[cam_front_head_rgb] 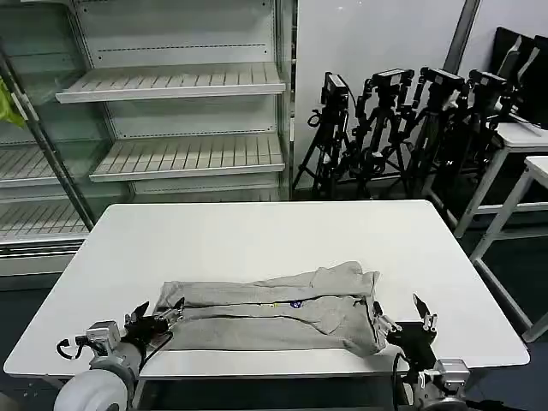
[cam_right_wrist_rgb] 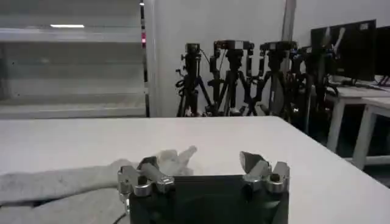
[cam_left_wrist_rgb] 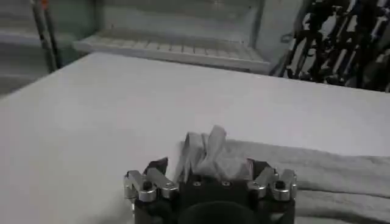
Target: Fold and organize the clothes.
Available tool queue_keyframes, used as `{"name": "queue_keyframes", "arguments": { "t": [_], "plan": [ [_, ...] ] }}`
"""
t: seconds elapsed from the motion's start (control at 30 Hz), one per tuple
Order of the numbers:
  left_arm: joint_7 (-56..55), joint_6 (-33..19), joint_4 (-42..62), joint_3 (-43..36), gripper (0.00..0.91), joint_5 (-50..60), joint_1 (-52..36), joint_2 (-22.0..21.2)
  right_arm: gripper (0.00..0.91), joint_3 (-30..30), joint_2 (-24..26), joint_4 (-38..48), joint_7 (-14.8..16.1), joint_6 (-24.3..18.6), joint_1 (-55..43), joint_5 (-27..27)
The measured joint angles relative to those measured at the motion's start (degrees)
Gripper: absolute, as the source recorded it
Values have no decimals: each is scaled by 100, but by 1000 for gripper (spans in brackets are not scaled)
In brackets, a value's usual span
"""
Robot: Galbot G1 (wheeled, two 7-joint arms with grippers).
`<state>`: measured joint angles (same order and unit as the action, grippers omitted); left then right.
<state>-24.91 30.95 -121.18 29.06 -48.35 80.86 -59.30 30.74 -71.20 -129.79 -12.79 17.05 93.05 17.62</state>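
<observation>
Where the white desk nears the robot, the light grey T-shirt lies as a long, low band running left to right, folded lengthwise into 2 or more rumpled layers. A small multicoloured print shows near the middle of the band, and the cloth bunches thicker at its right end, where a flap rises toward the far side.

The left gripper sits at the band's left end with its fingers spread to either side of a tuft of grey cloth that stands up between them in the left wrist view; whether they pinch the cloth cannot be told. The right gripper sits at the band's right end, its fingers set wide apart. In the right wrist view, one finger hovers over the crumpled edge of the cloth and the other stands over bare desk.
</observation>
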Motion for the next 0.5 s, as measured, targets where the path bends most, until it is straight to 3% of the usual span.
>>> {"name": "queue_keyframes", "arguments": {
  "t": [0.5],
  "plan": [
    [-75,-168,179,0,50,-249,29,-357,907,101,-137,-245,-17,-159,409,-118]
  ]
}}
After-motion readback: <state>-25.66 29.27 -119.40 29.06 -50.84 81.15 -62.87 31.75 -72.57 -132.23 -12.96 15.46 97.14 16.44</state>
